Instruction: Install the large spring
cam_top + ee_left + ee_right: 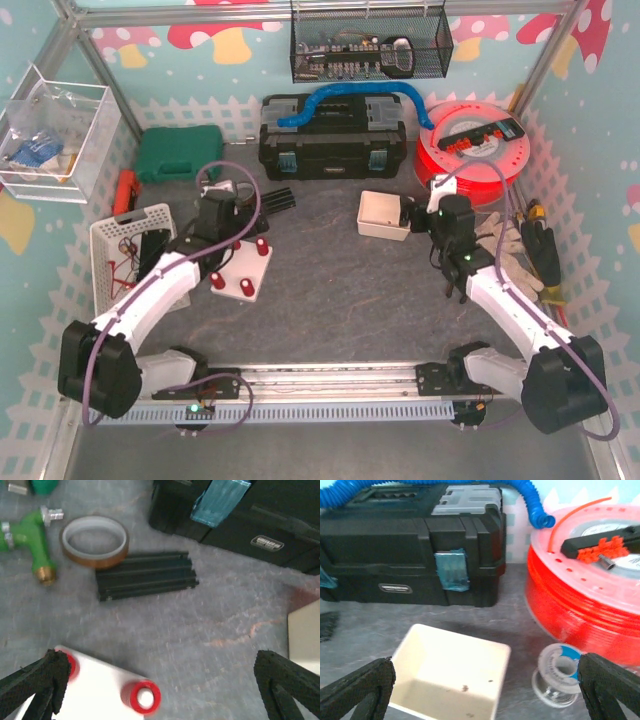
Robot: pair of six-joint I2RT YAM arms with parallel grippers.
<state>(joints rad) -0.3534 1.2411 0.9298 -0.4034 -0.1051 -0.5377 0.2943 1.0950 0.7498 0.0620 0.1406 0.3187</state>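
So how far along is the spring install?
Done, apparently: red springs stand on the plate. In hand: nothing. The left gripper is open above the plate, and the right gripper is open over the box. Left: I can't tell whether the large one is seated, so check that.

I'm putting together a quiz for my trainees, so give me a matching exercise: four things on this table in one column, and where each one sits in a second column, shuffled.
Things:
1. amber ring of tape
2. cream square plastic box
3. small clear plastic spool
4. red coiled cylinder

Places:
A. beside the big red filament reel
B. on the white flat plate
C. beside the black ribbed metal bar
D. in front of the black plastic toolbox

Pairs: 1-C, 2-D, 3-A, 4-B
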